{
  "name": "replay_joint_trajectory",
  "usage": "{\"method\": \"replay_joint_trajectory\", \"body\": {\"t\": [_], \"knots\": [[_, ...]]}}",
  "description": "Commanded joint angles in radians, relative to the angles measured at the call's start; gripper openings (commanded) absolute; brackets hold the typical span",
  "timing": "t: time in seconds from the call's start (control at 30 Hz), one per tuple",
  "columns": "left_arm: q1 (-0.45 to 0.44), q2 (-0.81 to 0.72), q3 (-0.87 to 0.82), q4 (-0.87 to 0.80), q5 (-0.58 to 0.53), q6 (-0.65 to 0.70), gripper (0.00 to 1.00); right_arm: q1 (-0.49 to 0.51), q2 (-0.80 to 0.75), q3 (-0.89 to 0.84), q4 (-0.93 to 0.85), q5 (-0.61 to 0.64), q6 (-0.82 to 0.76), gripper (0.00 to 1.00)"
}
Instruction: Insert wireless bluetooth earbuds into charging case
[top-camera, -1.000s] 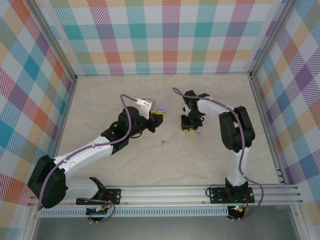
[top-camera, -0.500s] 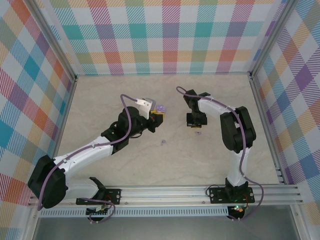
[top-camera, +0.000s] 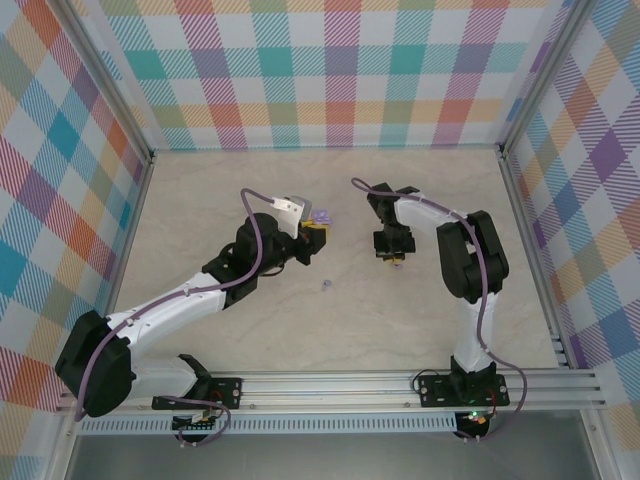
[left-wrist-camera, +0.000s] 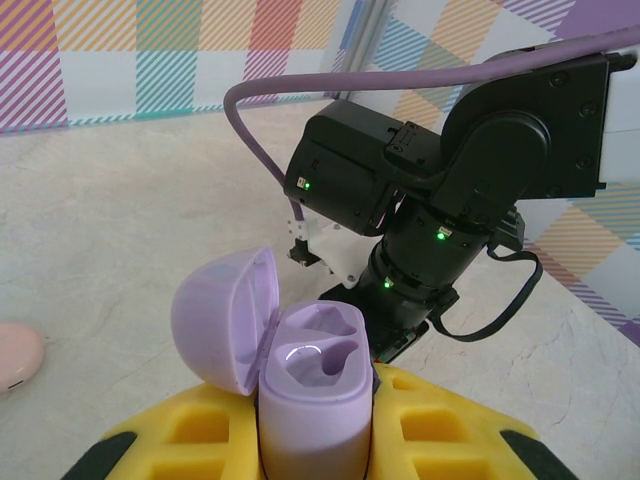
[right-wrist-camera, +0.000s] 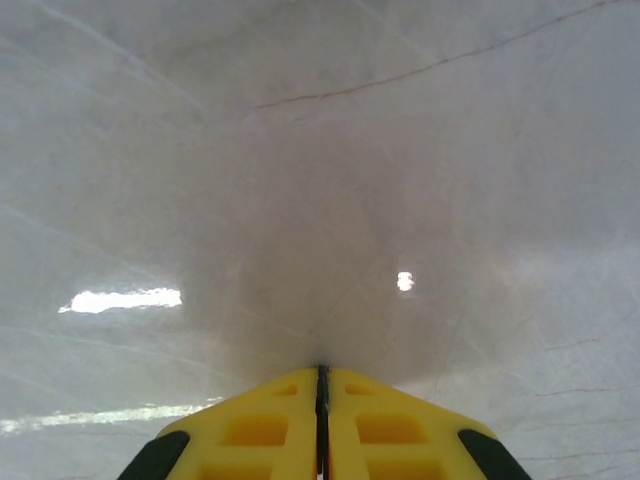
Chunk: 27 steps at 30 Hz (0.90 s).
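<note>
Left fingers (left-wrist-camera: 440, 440) clamped the open charging case (left-wrist-camera: 310, 400), wells empty. Right fingers (right-wrist-camera: 390, 420) were together, empty; an earbud (top-camera: 326, 285) lay on the desk (top-camera: 200, 200).

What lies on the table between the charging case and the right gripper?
Nothing: the top external view shows bare table between charging case and right gripper.

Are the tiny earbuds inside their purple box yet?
Not yet. Done: the left claw holds the lilac case with its lid open, ready. Both slots inside look empty. In hand: the right claw is pinched shut down at the table, its fingers meeting with nothing between them. Left to do: a lilac earbud lies on the table, and the buds must go into the slots.
</note>
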<state>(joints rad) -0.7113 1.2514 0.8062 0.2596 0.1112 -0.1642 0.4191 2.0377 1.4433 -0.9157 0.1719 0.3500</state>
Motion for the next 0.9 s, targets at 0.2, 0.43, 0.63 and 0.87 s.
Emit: {"method": "replay_joint_trajectory", "body": {"t": [0.2, 0.43, 0.63, 0.87], "knots": [[0.002, -0.031, -0.009, -0.003, 0.0, -0.008, 0.1, 0.008, -0.041, -0.025, -0.143, -0.053, -0.163, 0.09], [0.001, -0.032, -0.007, -0.006, -0.002, -0.007, 0.1, 0.007, -0.061, -0.036, -0.173, -0.017, -0.195, 0.1], [0.002, -0.029, -0.006, -0.008, -0.003, -0.008, 0.1, 0.007, -0.103, -0.041, -0.146, -0.011, -0.174, 0.11], [0.001, -0.029, 0.003, -0.018, 0.002, -0.003, 0.1, -0.023, -0.225, -0.117, -0.041, -0.074, 0.031, 0.22]]}}
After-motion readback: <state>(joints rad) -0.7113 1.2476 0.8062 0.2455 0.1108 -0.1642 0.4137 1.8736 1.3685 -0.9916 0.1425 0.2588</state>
